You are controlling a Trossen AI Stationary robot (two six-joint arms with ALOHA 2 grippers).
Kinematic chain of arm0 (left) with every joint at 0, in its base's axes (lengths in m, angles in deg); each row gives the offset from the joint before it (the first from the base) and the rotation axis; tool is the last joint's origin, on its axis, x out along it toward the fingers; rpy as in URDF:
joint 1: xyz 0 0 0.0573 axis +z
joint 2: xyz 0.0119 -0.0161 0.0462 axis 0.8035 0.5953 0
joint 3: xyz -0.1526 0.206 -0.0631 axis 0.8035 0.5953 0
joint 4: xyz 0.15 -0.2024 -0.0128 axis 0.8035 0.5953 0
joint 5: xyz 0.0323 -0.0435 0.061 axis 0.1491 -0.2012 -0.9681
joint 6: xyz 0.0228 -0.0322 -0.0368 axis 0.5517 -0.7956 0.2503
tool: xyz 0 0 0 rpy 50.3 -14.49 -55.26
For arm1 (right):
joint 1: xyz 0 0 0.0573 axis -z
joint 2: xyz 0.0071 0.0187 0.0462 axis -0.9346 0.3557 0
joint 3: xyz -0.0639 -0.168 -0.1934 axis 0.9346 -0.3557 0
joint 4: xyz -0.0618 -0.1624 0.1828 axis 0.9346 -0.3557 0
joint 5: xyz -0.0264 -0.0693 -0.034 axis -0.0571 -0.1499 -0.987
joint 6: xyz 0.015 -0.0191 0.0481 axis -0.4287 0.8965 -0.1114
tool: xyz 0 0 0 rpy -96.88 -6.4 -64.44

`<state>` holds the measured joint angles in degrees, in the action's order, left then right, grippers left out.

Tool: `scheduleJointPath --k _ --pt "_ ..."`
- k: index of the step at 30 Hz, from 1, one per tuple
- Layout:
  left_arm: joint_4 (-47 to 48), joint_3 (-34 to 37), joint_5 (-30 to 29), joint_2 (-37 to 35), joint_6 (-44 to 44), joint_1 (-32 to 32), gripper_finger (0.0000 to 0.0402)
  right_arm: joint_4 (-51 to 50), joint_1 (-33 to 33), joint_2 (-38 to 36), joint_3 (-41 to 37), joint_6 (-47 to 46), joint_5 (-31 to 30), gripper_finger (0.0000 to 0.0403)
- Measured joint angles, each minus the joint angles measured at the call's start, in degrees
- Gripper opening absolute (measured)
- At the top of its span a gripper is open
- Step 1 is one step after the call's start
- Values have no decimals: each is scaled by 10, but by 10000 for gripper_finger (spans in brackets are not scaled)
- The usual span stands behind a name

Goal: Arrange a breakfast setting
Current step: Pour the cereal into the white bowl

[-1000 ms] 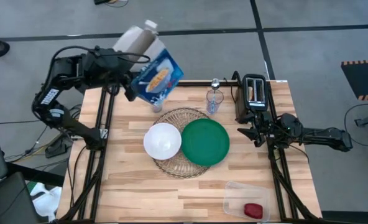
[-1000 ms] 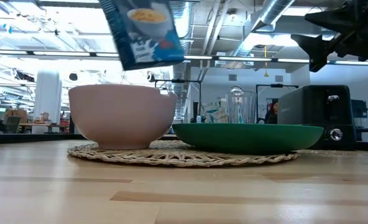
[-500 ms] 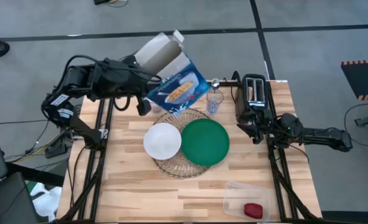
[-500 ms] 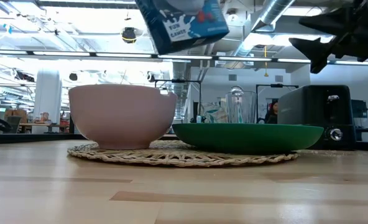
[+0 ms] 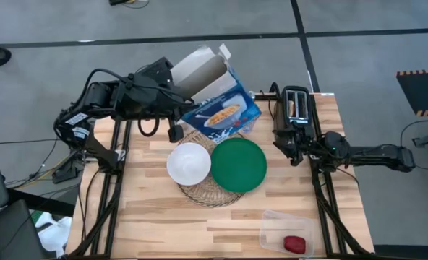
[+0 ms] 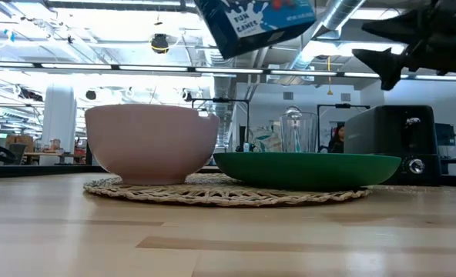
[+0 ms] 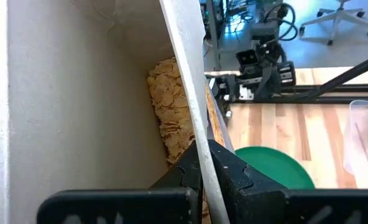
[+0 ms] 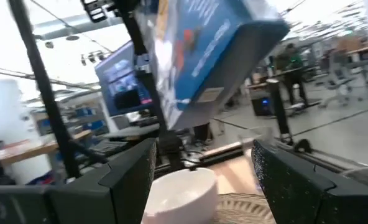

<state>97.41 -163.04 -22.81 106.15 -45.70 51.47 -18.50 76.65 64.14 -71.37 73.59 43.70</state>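
The blue-and-white cereal box [image 5: 225, 112] hangs tipped above the far edge of the round woven mat [image 5: 199, 191], with my left gripper [image 5: 178, 95] shut on it. Flakes [image 7: 171, 118] show inside the box. The white bowl [image 5: 189, 163] and the green plate [image 5: 238, 165] stand side by side on the mat. A clear glass [image 6: 293, 131] stands behind them. The red apple [image 5: 295, 244] lies in a clear tub. My right gripper [image 5: 293, 150] stands open beside the toaster, with nothing between its fingers. My left gripper pinches one wall of the box [image 7: 193, 134] at its open end, one finger inside the box and one finger [image 7: 246, 186] outside. It comes from the table's left, slanting down. The box is lifted clear and tilted, its lower corner [image 6: 259, 23] high above bowl and plate.
The black toaster [image 5: 295, 108] stands at the far right edge, right by my right gripper. The clear plastic tub [image 5: 286, 232] sits at the near right corner. Bare wood lies along the table's near and left sides.
My left gripper has swung toward the table's right with the cereal box, from beyond the far left corner to above the mat's far edge. The box has turned and tipped further, staying clear of everything.
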Motion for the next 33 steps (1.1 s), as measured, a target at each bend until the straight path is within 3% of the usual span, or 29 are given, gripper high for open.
scheduleJointPath --k 14,18,23,29,33 --pt "-54 0 24 3 21 -18 0 55 0 54 0 11 -9 300" --pt "-68 0 32 7 29 -18 0 82 0 82 0 12 -8 327" --pt "-81 0 39 15 38 -18 0 139 0 126 0 12 -8 390" --pt "-89 0 53 21 43 -18 0 226 0 176 1 37 -1 392" --pt "-99 0 56 26 48 -18 0 232 0 211 24 48 11 397"
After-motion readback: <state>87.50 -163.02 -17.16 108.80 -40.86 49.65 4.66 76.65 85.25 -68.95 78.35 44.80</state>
